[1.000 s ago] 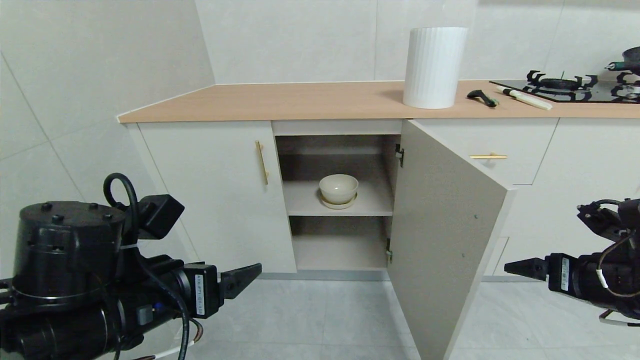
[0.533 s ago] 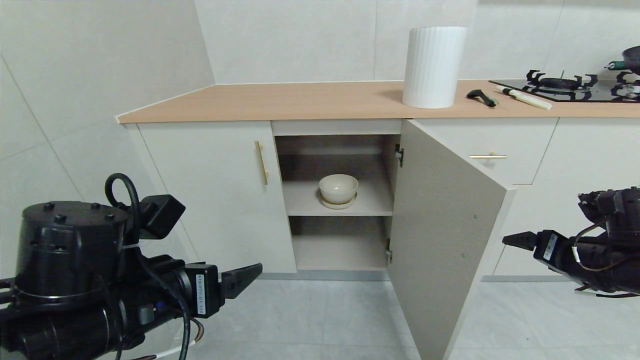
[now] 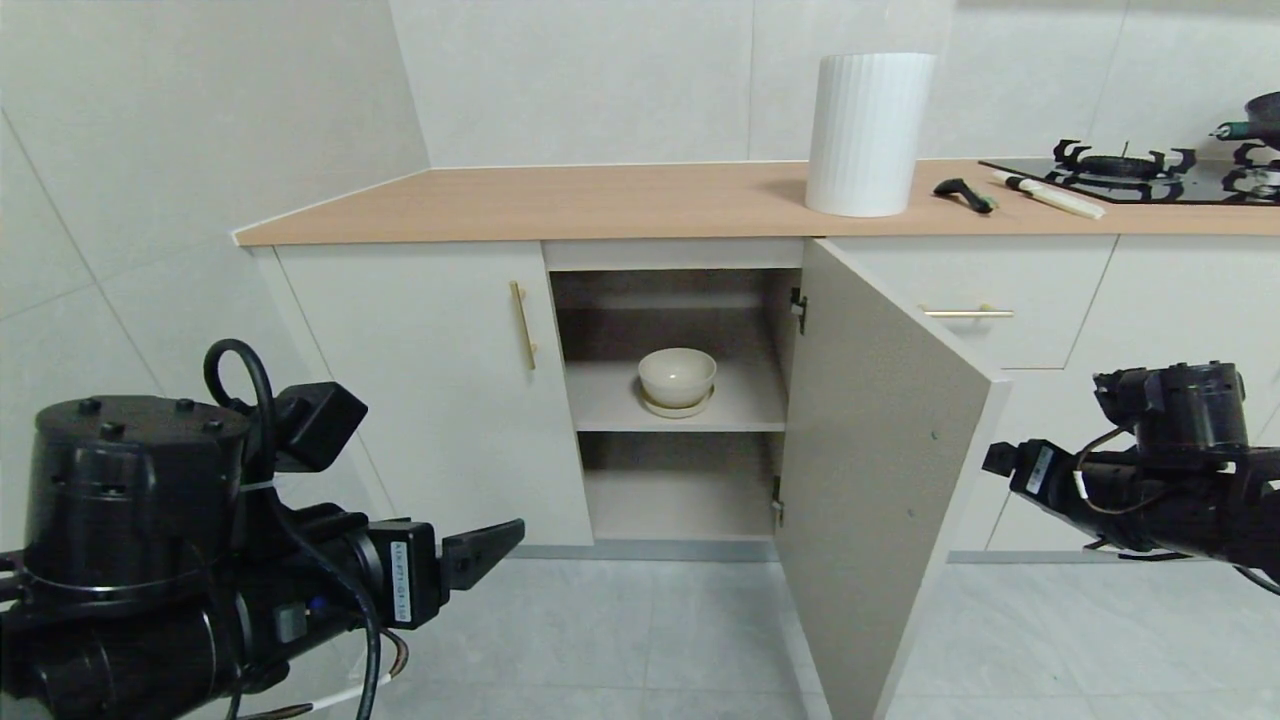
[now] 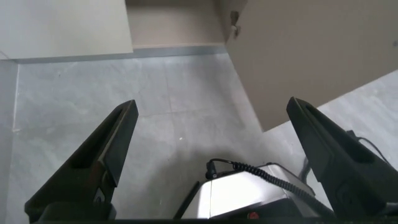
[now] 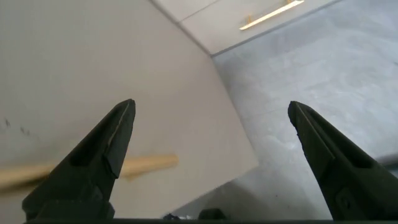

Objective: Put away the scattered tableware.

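A cream bowl (image 3: 677,375) sits on a small plate (image 3: 677,406) on the middle shelf of the open cabinet (image 3: 670,400). The cabinet door (image 3: 880,450) stands swung out to the right. My right gripper (image 3: 992,462) is open at the door's outer edge, about halfway up. In the right wrist view, its open fingers (image 5: 211,104) frame the door's outer face (image 5: 93,68) and a blurred gold handle (image 5: 146,165). My left gripper (image 3: 500,540) hangs low on the left, open and empty; the left wrist view has it (image 4: 211,106) over the floor near the door's bottom corner (image 4: 298,68).
On the wooden counter (image 3: 600,200) stand a tall white ribbed container (image 3: 866,135), a black peeler (image 3: 964,194) and a pale-handled utensil (image 3: 1048,195), beside a gas hob (image 3: 1150,172). The left cabinet door (image 3: 420,390) is closed. The grey tiled floor (image 3: 650,640) lies open in front.
My right gripper has moved left to the door's outer edge. The door has swung slightly toward the cabinet. The left arm has hardly moved.
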